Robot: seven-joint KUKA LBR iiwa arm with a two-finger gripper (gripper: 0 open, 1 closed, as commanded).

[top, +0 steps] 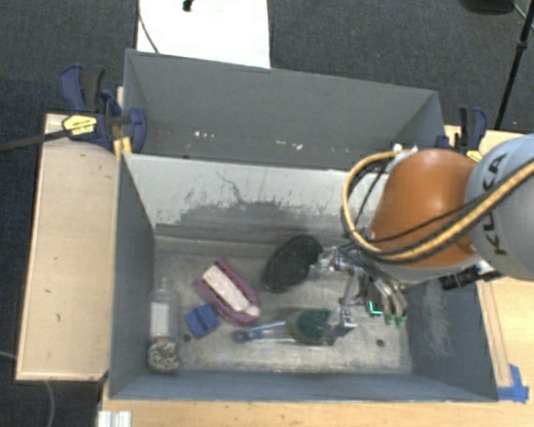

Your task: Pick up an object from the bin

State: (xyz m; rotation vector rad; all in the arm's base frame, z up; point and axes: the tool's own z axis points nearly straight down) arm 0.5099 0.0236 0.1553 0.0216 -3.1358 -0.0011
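Observation:
My gripper [342, 321] hangs low at the right of the bin floor, below the arm's orange cover. Its tip is right next to the right edge of a dark green round-headed brush [311, 325], whose blue handle [259, 333] runs off to the left. I cannot tell whether it touches the brush. A black oval lump [290, 261] lies just up and left of the gripper, near the back wall.
Left of centre lies a pink and purple oblong thing [229, 293], with a small blue piece [201, 321] beside it. A clear little bottle [160, 314] and a round speckled thing [164, 355] sit in the front left corner. The arm covers the bin's right side.

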